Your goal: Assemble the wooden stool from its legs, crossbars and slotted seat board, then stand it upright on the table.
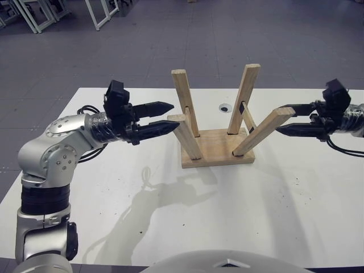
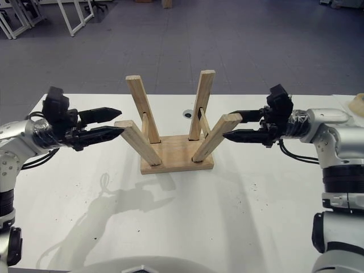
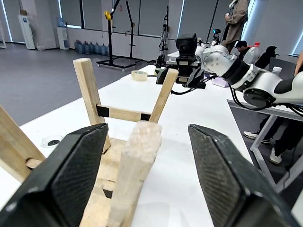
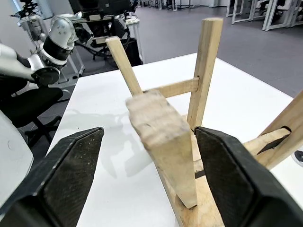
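Note:
The wooden stool stands upside down on the white table (image 1: 170,216), its seat board (image 1: 218,149) flat and its legs splayed upward, joined by crossbars (image 3: 124,113). My left gripper (image 1: 169,115) is open at the top end of the near left leg (image 1: 185,135), whose tip lies between the fingers (image 3: 75,165). My right gripper (image 2: 232,127) is open at the top end of the near right leg (image 2: 216,136); that leg end (image 4: 163,137) sits between its fingers. The two far legs (image 1: 185,99) stand free.
A small round hole (image 1: 225,107) lies in the table behind the stool. The table's front half is bare. White frame furniture (image 1: 40,14) stands on the floor far behind. A roll of tape (image 3: 138,74) sits near the table's far end in the left wrist view.

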Robot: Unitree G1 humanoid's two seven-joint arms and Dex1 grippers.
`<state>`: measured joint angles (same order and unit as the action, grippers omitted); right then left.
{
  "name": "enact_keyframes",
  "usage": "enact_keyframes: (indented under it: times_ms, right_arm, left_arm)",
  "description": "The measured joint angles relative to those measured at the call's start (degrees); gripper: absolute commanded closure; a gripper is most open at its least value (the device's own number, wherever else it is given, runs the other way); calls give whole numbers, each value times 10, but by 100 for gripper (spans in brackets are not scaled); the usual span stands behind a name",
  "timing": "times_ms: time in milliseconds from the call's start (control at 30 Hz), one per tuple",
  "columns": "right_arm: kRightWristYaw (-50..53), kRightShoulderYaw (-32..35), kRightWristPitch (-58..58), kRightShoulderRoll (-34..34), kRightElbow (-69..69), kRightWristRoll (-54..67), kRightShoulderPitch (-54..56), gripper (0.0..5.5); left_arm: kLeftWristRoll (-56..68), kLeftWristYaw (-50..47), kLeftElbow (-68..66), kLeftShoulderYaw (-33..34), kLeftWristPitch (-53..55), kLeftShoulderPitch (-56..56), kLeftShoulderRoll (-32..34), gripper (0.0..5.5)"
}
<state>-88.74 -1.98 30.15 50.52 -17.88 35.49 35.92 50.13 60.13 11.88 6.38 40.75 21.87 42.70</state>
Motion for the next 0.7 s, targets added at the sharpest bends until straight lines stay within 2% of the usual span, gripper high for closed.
enact_keyframes:
  times_ms: [100, 233, 433, 533, 700]
  right_arm:
    - [-16, -19, -23, -20, -39, -37, 19, 197]
    - [-31, -44, -39, -31, -72, -61, 32, 277]
    - [-36, -70, -78, -45, -141, -93, 61, 398]
    - [-38, -77, -93, -49, -154, -97, 71, 406]
    - [-34, -76, -55, -35, -99, -58, 53, 418]
  left_arm:
    - [-16, 15, -19, -20, -7, 4, -9, 236]
    - [-39, 32, -53, -46, -12, 29, -29, 236]
    - [-74, 87, -120, -70, -28, 49, -35, 342]
    - [-84, 106, -149, -78, -29, 55, -35, 396]
    - [-80, 123, -161, -70, -20, 71, -37, 417]
